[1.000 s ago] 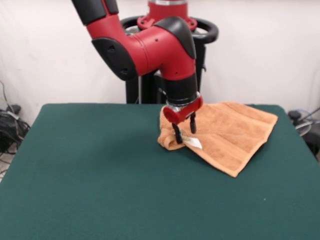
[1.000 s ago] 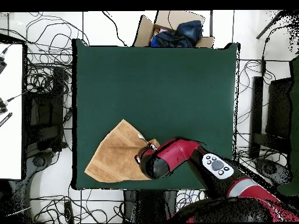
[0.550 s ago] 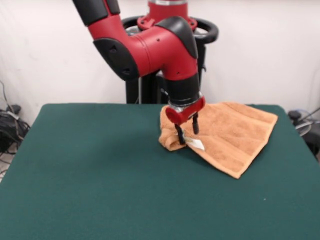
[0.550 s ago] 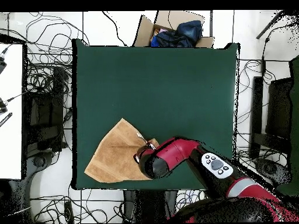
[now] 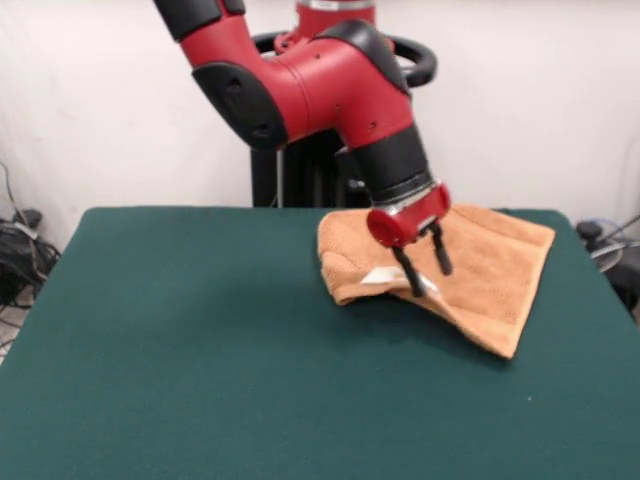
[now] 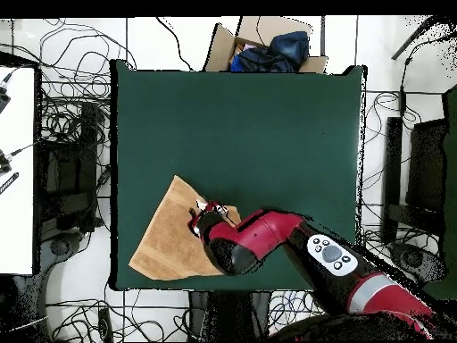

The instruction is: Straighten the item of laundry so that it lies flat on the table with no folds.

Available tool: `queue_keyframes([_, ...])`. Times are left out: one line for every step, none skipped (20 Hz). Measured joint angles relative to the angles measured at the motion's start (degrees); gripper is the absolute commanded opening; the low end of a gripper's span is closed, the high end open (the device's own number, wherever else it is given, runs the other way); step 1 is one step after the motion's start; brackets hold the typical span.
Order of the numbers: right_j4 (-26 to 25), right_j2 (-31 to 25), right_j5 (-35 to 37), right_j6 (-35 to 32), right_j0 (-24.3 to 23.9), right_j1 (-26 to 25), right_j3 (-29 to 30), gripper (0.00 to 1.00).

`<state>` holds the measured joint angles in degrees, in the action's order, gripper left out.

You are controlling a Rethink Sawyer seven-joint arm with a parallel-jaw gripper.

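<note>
Since the towel (image 5: 470, 265) is lying doubled over near the table's (image 5: 200, 350) far right corner, its top layer is under the tilted gripper (image 5: 425, 270), fingers open over cloth near the tag (image 5: 380, 277), probably so the fold gets peeled open.

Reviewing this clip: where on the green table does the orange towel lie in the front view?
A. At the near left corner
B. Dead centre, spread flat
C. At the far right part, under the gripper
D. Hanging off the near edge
C: the towel sits folded at the table's far right, with the gripper over it.
</note>
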<state>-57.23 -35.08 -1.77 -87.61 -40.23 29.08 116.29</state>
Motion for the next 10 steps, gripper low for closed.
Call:
queue_keyframes([0.00, -0.01, -1.14, 0.00, 0.12, 0.22, 0.02, 1.00])
queue_keyframes([0.00, -0.02, -2.28, 0.00, 0.24, 0.45, 0.05, 1.00])
queue_keyframes([0.00, 0.00, -3.40, 0.00, 0.48, 0.70, 0.05, 1.00])
queue_keyframes([0.00, 0.02, -4.52, 0.00, 0.73, 0.95, 0.05, 1.00])
queue_keyframes([-0.01, 0.18, -5.79, 0.00, 1.29, 1.27, 0.06, 1.00])
queue_keyframes([-0.01, 0.31, -6.49, 0.00, 1.87, 1.57, 0.07, 1.00])
queue_keyframes([-0.01, 0.35, -6.75, 0.00, 2.23, 1.80, 0.06, 1.00])
queue_keyframes([0.00, 0.37, -6.91, 0.00, 2.76, 2.16, 0.07, 1.00])
queue_keyframes([-0.01, 0.42, -6.91, 0.00, 3.14, 2.37, 0.06, 1.00])
queue_keyframes([-0.01, 0.47, -6.91, 0.00, 3.42, 2.51, 0.07, 1.00])
